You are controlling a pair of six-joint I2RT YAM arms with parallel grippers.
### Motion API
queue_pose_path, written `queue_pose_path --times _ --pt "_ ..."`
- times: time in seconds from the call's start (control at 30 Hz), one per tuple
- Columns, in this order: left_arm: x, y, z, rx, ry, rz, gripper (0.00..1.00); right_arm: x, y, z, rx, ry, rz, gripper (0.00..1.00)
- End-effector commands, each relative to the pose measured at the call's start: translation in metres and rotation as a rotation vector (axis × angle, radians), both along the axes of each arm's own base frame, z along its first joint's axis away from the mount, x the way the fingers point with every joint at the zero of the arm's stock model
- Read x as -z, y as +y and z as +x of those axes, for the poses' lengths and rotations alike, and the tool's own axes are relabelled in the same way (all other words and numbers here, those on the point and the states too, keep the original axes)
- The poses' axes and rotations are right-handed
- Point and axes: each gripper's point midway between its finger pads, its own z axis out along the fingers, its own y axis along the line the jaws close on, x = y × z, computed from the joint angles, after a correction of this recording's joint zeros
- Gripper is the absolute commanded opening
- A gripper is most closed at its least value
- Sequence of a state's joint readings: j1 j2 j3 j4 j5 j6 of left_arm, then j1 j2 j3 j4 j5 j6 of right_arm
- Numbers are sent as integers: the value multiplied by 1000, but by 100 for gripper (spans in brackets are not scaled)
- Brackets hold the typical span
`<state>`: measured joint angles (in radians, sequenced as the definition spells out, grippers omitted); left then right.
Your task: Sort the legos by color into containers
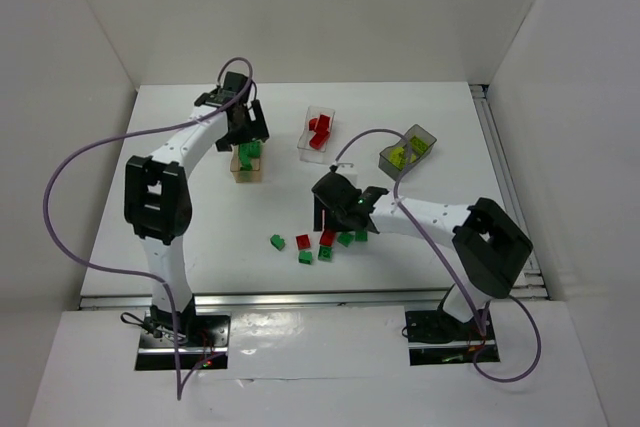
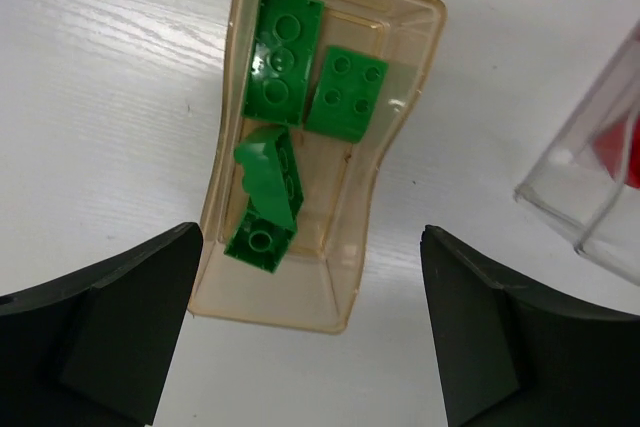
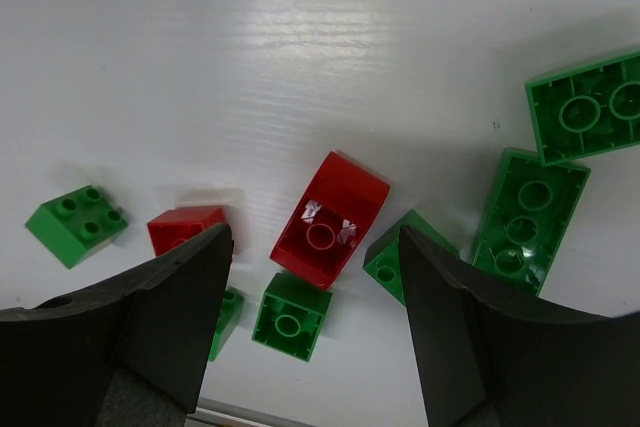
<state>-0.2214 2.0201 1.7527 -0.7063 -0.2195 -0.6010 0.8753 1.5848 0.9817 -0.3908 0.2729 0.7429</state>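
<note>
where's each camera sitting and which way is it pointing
Top external: above and behind the bases, looking down on the table; left arm and right arm show.
Left wrist: on the left arm, facing down into the tan container of green legos; the open left claw frames it.
Right wrist: on the right arm, facing down at loose legos; the right claw flanks a red lego.
Shared: top and left wrist show the tan container; top and right wrist, the loose legos.

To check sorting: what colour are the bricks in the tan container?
The bricks in the tan container are green; left wrist view is clearest.
</note>
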Motion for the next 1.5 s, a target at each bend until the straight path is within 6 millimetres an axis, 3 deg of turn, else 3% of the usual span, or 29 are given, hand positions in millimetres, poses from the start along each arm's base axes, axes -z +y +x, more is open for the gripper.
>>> queue_pose_path --times 0.0,0.1,0.27,0.47,0.6,0.7,0.73,0.83,0.9,0.97,1.03,1.07,1.13,1.17,1.2,1.27,1.3,1.33,1.37,1.47 --pt "-66 -25 -7 89 -150 -45 100 1 9 2 -5 11 -9 74" --pt "-82 -33 -17 115 -178 -61 100 9 10 0 -1 23 -27 74" --pt "-90 -36 -27 137 -195 -68 100 20 14 -3 -16 46 -44 74" --pt "-85 -33 -31 138 -185 -51 100 31 23 0 -49 48 -70 63" --pt "-82 -30 -34 132 -176 -42 98 23 25 7 -37 19 -93 47" --pt "-84 -28 -38 120 -202 -46 98 1 25 22 -17 -60 -106 46" --pt "-75 -26 -45 120 -180 -40 98 -9 21 31 -3 -112 -128 46" --pt "-74 -22 -57 121 -187 -41 98 -52 20 69 14 -243 -151 46" --pt "-75 -18 -64 145 -201 -26 98 -57 6 97 20 -281 -214 46" --pt "-77 -13 -74 149 -210 -29 97 -73 10 123 18 -328 -189 46" --pt "-87 -5 -77 138 -237 -18 97 -74 5 150 24 -348 -188 46" --pt "-84 4 -81 120 -221 -12 97 -86 10 164 26 -374 -160 46" --pt "-82 10 -88 89 -219 -26 96 -80 1 190 51 -375 -175 46" --pt "-82 12 -97 81 -221 -32 96 -80 6 199 46 -376 -146 46" --pt "-81 5 -103 108 -214 -67 96 -81 7 220 64 -387 -122 46" --pt "-73 -5 -115 126 -201 -94 96 -79 11 237 62 -390 -109 46" --pt "-76 -14 -122 147 -208 -106 96 -96 21 249 63 -425 -75 46" --pt "-74 -21 -129 153 -195 -126 96 -81 21 260 71 -412 -86 46" --pt "-65 -22 -140 150 -158 -127 96 -81 21 269 81 -419 -83 46" --pt "-66 -34 -161 158 -155 -172 96 -78 30 291 88 -430 -69 46"
